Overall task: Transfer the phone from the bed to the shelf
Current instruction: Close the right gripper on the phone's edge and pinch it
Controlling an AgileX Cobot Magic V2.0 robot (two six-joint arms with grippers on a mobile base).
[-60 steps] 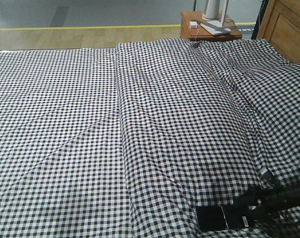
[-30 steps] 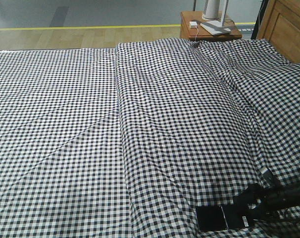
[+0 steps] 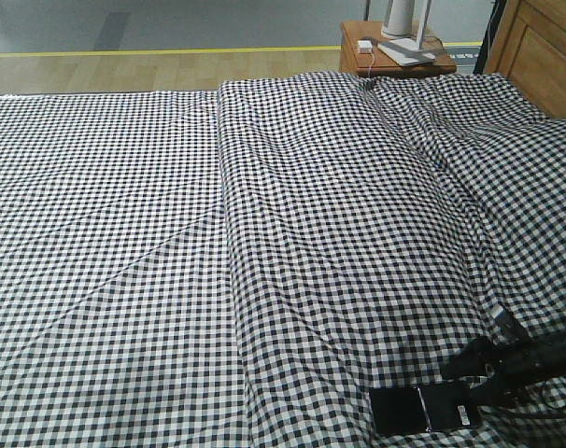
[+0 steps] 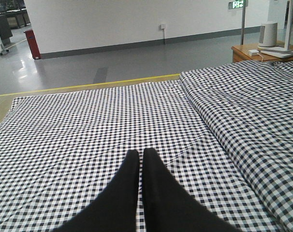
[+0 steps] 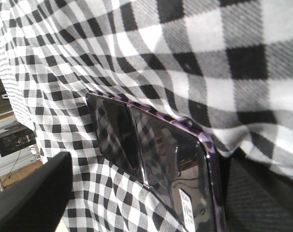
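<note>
While phone (image 3: 423, 411) stays on bed (image 3: 264, 233), right jaws, spread wide, hover beside it; left jaws clenched.

The phone (image 3: 421, 410) lies flat on the checked bed (image 3: 171, 233) at 5 o'clock, its stickered end just beside the right gripper (image 3: 468, 383). A bedside table (image 3: 395, 54) stands at 1 o'clock.

Open bed (image 3: 124, 233) left of phone (image 3: 423, 409)
</note>
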